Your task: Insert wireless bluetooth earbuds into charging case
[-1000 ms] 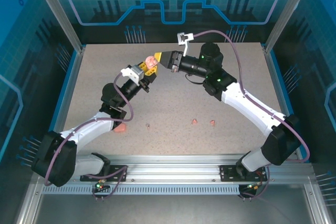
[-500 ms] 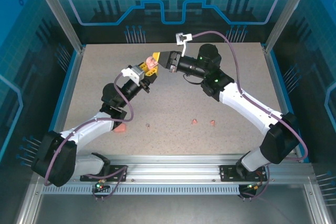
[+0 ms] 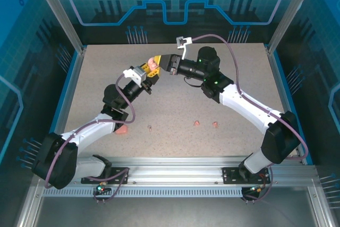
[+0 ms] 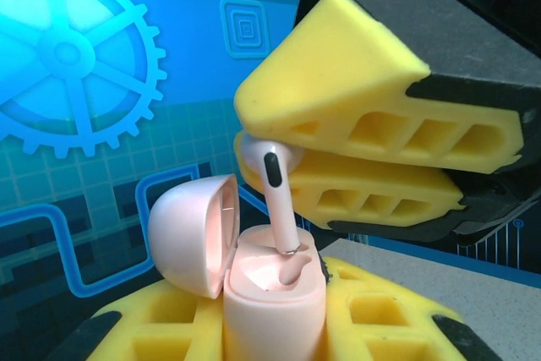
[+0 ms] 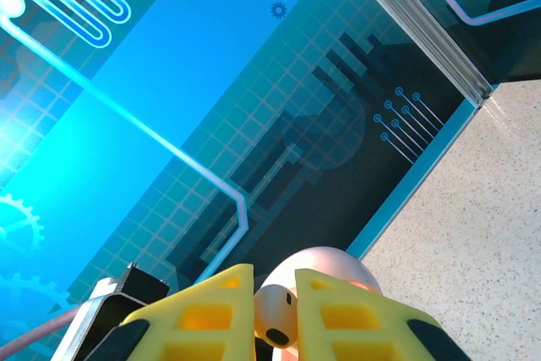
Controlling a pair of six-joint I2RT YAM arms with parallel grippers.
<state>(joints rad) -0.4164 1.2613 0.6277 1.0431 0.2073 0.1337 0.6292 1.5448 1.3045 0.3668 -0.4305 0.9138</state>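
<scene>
The right gripper (image 4: 250,130) is closed narrow on the round head of one pale earbud (image 4: 272,177), which is pinched between its two yellow fingers. The right wrist view shows the same grip, the head sitting between the finger pads. From the head, the stem goes down and a little to the right in the left wrist view, so the long axis of the earbud is almost upright, only slightly tilted. The metal tip is just at the mouth of the slot (image 4: 283,270) in the charging case (image 4: 272,314), and I cannot tell if it is touching the rim or already a bit inside. The left gripper (image 3: 150,73) is closed on this case and holds it upright above the table (image 3: 175,102), with the lid (image 4: 190,234) open to the side. I judge that the coming move depends on one thing: the slot lies directly under the stem, so the right arm must push down along the stem's own line while the left arm keeps the case steady. Three other earbuds (image 3: 196,123) lie near the front of the table, well apart from both grippers. I can read no brand or writing on the case or earbud — the backdrop (image 5: 127,82) carries only gear and circuit drawings.
</scene>
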